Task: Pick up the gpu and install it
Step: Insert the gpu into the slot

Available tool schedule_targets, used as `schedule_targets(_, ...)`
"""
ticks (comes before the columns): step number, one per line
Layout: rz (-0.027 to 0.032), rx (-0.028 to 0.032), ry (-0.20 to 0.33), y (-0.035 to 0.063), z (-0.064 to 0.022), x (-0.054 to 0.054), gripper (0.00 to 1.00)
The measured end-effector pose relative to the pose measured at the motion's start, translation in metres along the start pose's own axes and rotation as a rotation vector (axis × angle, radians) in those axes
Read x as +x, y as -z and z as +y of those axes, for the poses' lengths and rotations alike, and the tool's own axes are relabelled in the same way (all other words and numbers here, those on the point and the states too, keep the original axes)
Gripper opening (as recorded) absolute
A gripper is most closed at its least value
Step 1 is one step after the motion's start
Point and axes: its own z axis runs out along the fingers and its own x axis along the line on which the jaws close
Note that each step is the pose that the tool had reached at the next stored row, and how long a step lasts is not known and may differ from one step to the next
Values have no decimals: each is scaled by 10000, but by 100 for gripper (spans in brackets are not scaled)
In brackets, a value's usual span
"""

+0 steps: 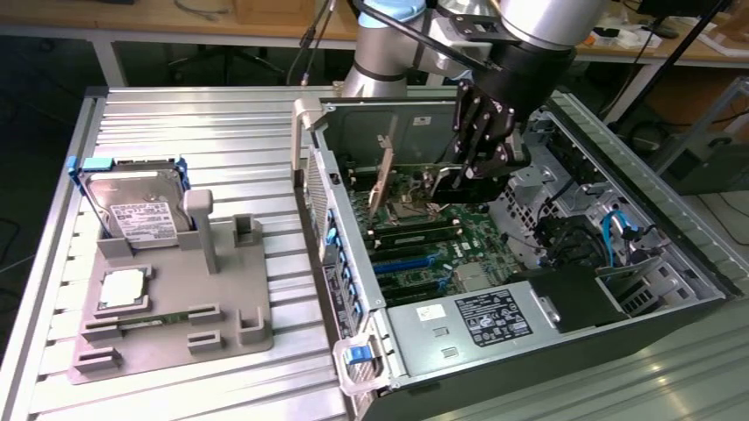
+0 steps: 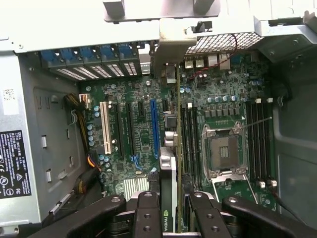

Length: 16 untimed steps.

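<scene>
My gripper (image 1: pixel 466 180) is down inside the open computer case (image 1: pixel 351 289), shut on the gpu (image 1: pixel 381 186). In the wrist view the gpu (image 2: pixel 169 163) stands on edge between my two black fingers (image 2: pixel 148 213), with a small logo near the pads. Its silver end bracket (image 2: pixel 171 54) is still short of the rear slot openings of the case. The card hangs over the green motherboard (image 2: pixel 133 134), just beside the long blue slot (image 2: pixel 155 126) and between it and the black memory slots (image 2: pixel 190 144). Whether its edge touches a slot I cannot tell.
On the exterior view's left, a grey holder (image 1: pixel 175 338) carries a silver hard drive (image 1: pixel 135 206) and a square processor chip (image 1: pixel 123 289). Inside the case are the empty processor socket (image 2: pixel 223 148), the power supply (image 1: pixel 480 320), cables (image 2: pixel 81 129) and blue slot latches (image 2: pixel 86 54).
</scene>
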Motion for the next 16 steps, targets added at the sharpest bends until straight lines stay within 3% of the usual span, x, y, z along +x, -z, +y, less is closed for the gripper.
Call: schedule_targets(16, -2, 1, -1, -1, 0, 0, 27)
